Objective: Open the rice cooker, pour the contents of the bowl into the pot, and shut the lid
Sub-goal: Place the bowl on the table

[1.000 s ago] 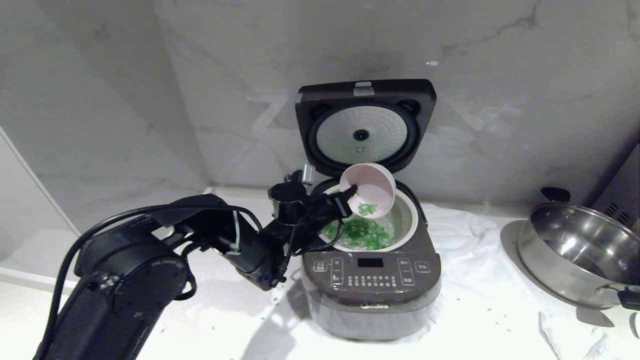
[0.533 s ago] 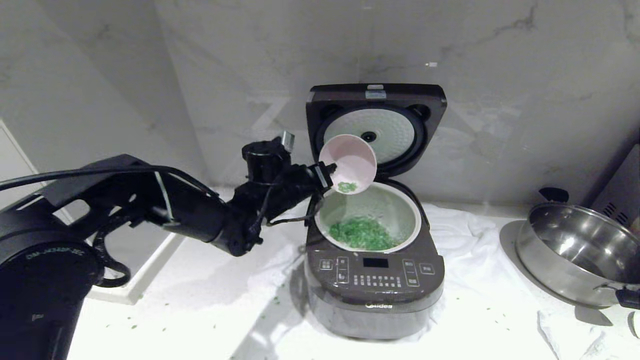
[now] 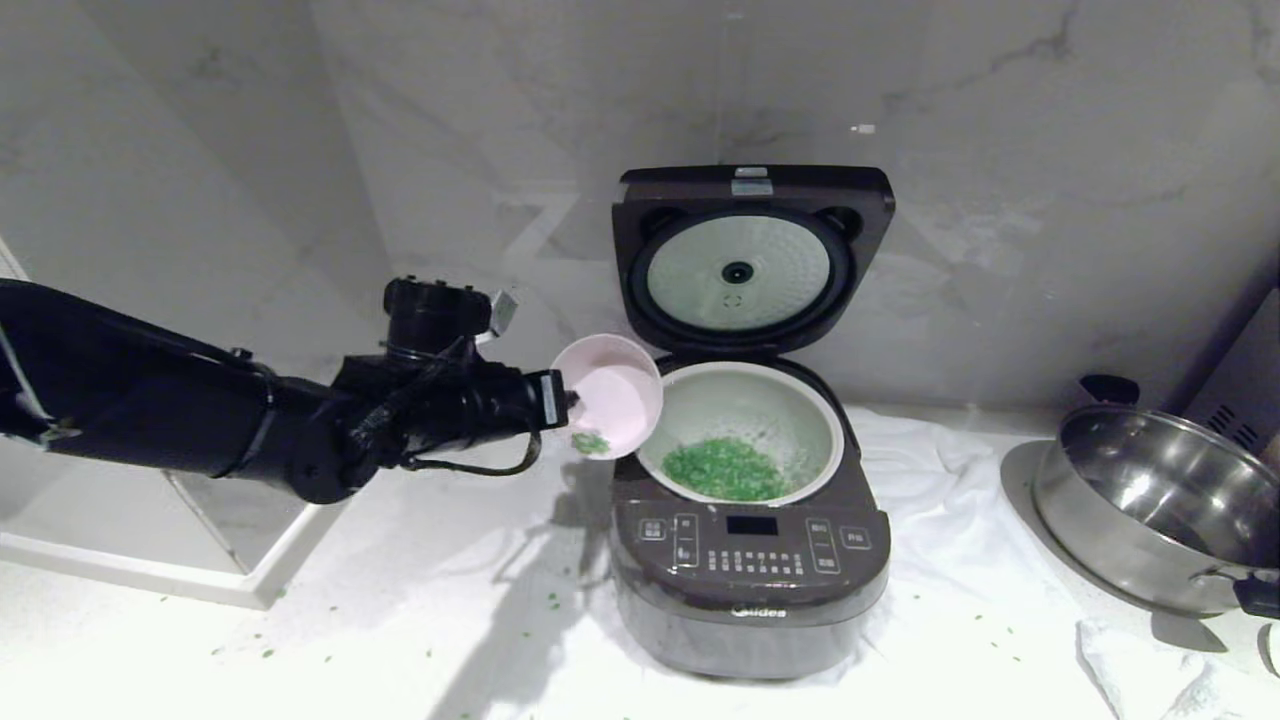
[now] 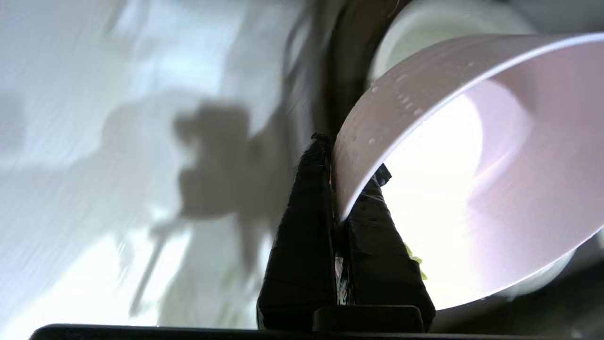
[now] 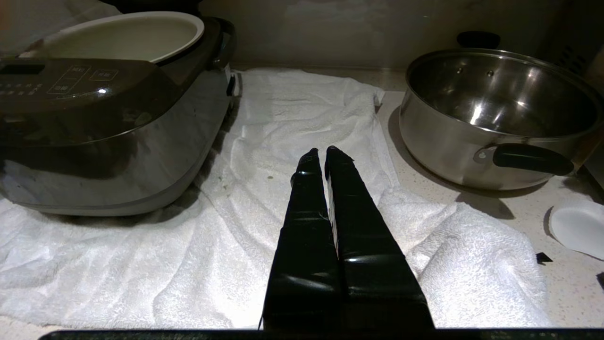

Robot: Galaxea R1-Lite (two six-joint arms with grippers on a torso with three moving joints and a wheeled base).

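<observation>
The rice cooker stands on a white towel with its lid upright and open. A heap of the green contents lies in the white pot. My left gripper is shut on the rim of the pink bowl, which hangs tilted just left of the cooker, off the pot. A few green bits cling at its lower rim. In the left wrist view the fingers pinch the bowl wall. My right gripper is shut and empty, high over the towel to the cooker's right.
A steel pan with black handles sits at the right, also near my right gripper as the pan. The white towel spreads under and right of the cooker. Loose green bits dot the counter. A small white dish lies in front of the pan.
My left gripper has carried the bowl from over the pot leftward and slightly up, clear of the cooker. The cooker shifted slightly at first. The right arm has not moved.
</observation>
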